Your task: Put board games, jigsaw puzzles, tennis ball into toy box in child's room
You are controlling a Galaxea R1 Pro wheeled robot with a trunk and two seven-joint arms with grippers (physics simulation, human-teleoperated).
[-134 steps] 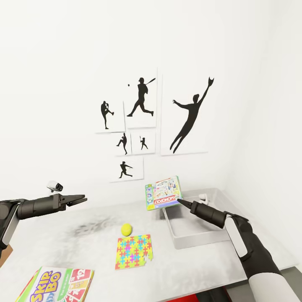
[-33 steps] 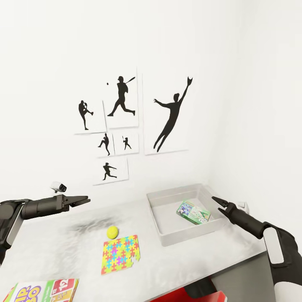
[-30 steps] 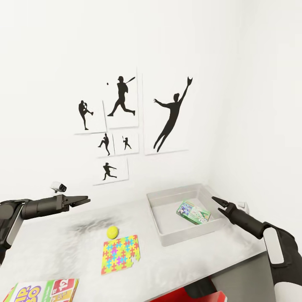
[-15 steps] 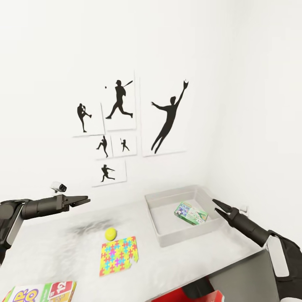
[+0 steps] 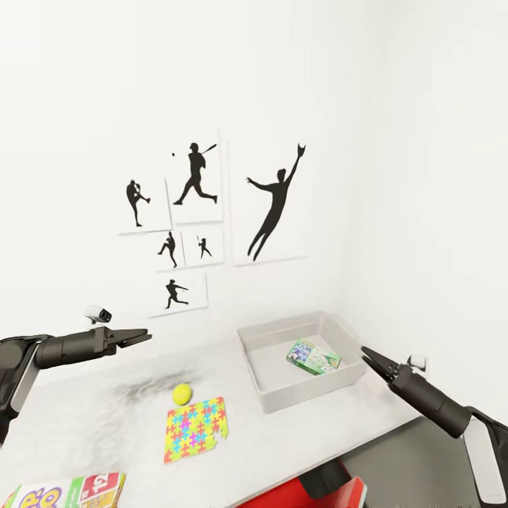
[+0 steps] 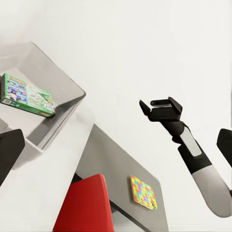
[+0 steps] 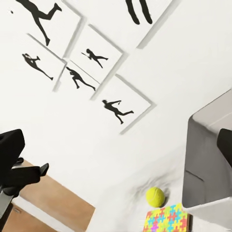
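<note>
The grey toy box [image 5: 262, 367] stands at the table's [image 5: 106, 423] right end, with a green board game [image 5: 312, 358] lying flat inside. My right gripper [image 5: 367, 351] hovers open just right of the box, empty. The tennis ball [image 5: 182, 394] rests mid-table beside a jigsaw puzzle [image 5: 195, 428]. Another board game [image 5: 70, 490] lies at the near left edge. My left gripper [image 5: 144, 336] hangs open above the table's left part, holding nothing. In the left wrist view a jigsaw puzzle [image 6: 143, 192] lies on a grey surface past the toy box [image 6: 63, 108].
Black baseball-silhouette prints [image 5: 212, 219] hang on the white wall behind the table. A small white camera [image 5: 97, 314] sits at the back left. Something red [image 5: 331, 494] stands below the table's front edge. A white wall closes the right side.
The green board game, held over the toy box earlier, now lies inside it. My right gripper has let go and drawn back to the right. The camera has swung right.
</note>
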